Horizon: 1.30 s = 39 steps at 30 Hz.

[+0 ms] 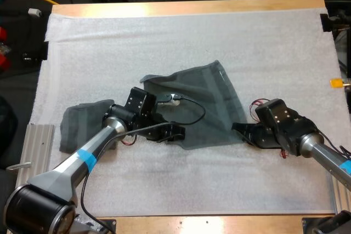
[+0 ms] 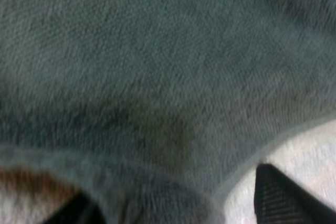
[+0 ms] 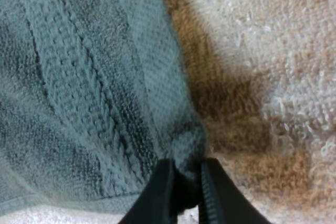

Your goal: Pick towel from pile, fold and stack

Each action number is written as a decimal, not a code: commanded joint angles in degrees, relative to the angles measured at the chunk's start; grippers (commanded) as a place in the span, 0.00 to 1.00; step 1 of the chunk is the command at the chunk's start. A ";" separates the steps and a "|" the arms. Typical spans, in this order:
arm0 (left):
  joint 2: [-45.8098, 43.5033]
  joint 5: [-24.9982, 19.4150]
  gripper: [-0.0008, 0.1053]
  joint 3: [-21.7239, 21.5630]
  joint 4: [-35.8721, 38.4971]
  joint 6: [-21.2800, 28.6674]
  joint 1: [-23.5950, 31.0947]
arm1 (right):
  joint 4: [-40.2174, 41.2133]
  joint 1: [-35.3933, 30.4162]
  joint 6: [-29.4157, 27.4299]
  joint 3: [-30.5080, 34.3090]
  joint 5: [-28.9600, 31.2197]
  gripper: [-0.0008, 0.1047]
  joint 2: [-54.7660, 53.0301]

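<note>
While my right end effector pinches a corner of the towel on the mat, I should close my spread left end effector on its near edge, then lift both evenly.

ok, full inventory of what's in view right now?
spread towel: one, dark grey-green, middle of the mat
folded towel: one, dark grey-green, left side of the mat, partly under the left arm; layers cannot be told
mat: one, white, covers the table
table: one, wooden, rim visible at the far side
left pincer: black, fingers apart, at the spread towel's near edge
right pincer: black, shut on the spread towel's near right corner
</note>
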 commanded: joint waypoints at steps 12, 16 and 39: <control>0.13 1.74 0.12 -0.08 5.39 1.14 -0.28 | 0.47 0.05 -0.77 -0.18 -0.06 0.01 -0.45; -0.11 3.42 0.11 -0.08 9.78 5.03 -0.28 | 1.04 0.05 -6.23 -0.44 -1.09 0.01 -0.79; -25.22 3.82 0.01 -0.08 30.39 14.96 -3.44 | 20.31 9.60 -7.39 -1.44 -0.52 0.01 -24.93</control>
